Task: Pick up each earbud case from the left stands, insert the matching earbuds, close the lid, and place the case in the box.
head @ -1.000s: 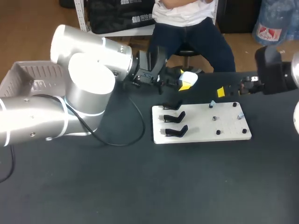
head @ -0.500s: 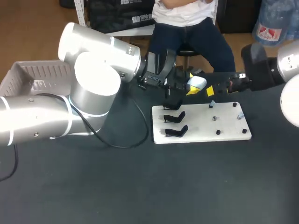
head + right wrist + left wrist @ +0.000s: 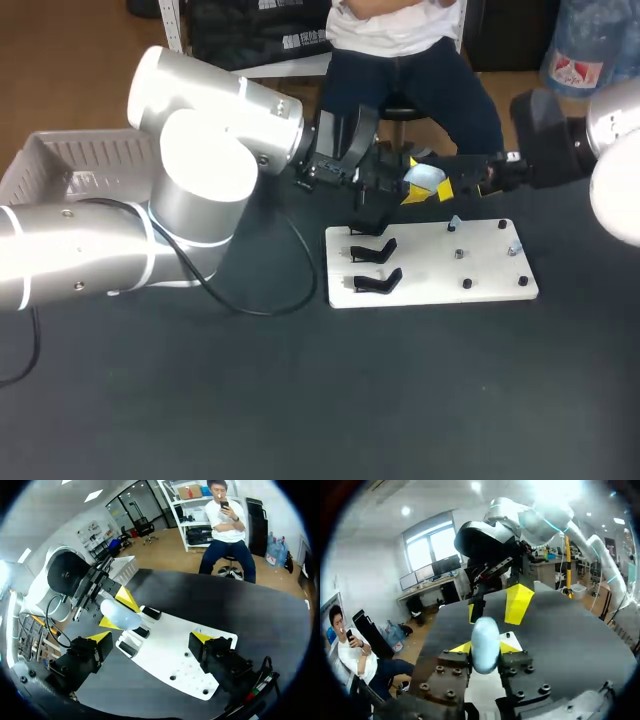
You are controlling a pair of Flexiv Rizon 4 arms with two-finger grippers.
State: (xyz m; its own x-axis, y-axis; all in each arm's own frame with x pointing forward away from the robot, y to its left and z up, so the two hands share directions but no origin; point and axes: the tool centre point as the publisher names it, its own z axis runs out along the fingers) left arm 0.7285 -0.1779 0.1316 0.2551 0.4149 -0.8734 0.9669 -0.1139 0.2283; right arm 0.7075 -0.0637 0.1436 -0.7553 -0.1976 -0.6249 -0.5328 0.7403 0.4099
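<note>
My left gripper (image 3: 412, 178) is shut on a white earbud case (image 3: 423, 177), held above the table just behind the white board (image 3: 430, 285). In the left wrist view the case (image 3: 485, 637) sits upright between the yellow tips of that gripper (image 3: 485, 651). My right gripper (image 3: 450, 188) is open, right beside the case and facing it. From the right wrist, the case (image 3: 120, 615) lies ahead of the right gripper (image 3: 150, 640), off towards one finger. Three black stands (image 3: 375, 252) on the board's left side hold nothing. Small pale earbuds (image 3: 454, 222) rest on pegs further right.
A grey basket (image 3: 60, 165) stands at the table's far left behind my left arm. A black cable (image 3: 290, 275) loops over the table left of the board. A person sits beyond the far edge, not reaching over the table.
My left arm has carried the case to the right, behind the board. My right gripper has come in leftward until it is close beside the case.
</note>
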